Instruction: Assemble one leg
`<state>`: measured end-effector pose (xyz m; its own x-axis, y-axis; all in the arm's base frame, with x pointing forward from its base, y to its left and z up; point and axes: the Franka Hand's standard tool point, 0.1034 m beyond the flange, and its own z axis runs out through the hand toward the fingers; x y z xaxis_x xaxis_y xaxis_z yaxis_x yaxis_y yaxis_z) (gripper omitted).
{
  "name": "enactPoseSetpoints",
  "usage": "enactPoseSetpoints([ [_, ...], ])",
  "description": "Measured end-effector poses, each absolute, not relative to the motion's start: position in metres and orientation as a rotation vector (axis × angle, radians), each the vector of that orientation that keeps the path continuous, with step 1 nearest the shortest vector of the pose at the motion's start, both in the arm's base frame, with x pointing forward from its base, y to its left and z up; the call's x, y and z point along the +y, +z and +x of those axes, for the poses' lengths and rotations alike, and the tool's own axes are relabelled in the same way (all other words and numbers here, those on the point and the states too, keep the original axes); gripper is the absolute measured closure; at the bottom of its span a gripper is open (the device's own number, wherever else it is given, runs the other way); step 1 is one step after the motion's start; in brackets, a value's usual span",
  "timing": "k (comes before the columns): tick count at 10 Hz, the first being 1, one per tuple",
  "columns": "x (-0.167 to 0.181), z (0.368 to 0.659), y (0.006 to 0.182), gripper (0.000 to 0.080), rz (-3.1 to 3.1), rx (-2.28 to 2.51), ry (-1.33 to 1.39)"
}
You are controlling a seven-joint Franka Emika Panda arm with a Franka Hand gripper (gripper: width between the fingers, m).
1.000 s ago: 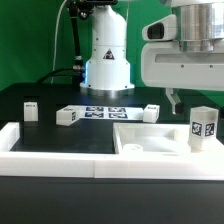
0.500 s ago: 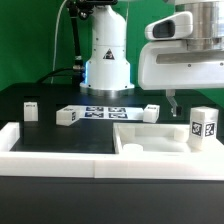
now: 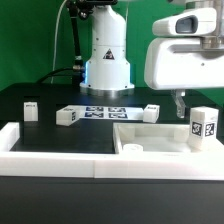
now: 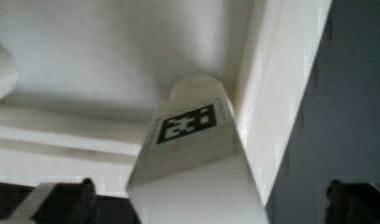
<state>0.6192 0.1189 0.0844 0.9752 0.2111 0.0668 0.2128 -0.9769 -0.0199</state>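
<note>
The leg is a small white post with a black-and-white tag. It stands upright at the exterior view's right, by the large white panel. My gripper hangs by its top and a little to its left, with one dark finger showing. In the wrist view the leg fills the middle, between my two dark fingertips. My gripper is open and touches nothing.
Three more small white posts lie on the black table: one at the left, one, one. The marker board lies before the robot base. A long white rail runs along the front.
My gripper has moved toward the exterior view's right, closer to above the upright leg. The leg and the other parts have not moved.
</note>
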Motion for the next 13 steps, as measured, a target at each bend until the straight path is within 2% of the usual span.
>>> enactPoseSetpoints([
  [3, 0.1149, 0.6192, 0.0835, 0.0151, -3.078, -0.497, -0.104],
  [4, 0.1146, 0.6192, 0.0835, 0.0259, -3.078, -0.496, -0.104],
  [5, 0.1146, 0.6192, 0.0835, 0.0259, -3.078, -0.496, -0.104],
  [6, 0.1148, 0.6192, 0.0835, 0.0437, -3.079, -0.484, -0.104],
  [7, 0.1151, 0.6193, 0.0836, 0.0509, -3.082, -0.452, -0.104],
  [9, 0.1149, 0.6194, 0.0836, 0.0509, -3.081, -0.418, -0.103],
  [13, 0.1089, 0.6208, 0.0838, 0.0509, -3.008, 0.259, -0.074],
])
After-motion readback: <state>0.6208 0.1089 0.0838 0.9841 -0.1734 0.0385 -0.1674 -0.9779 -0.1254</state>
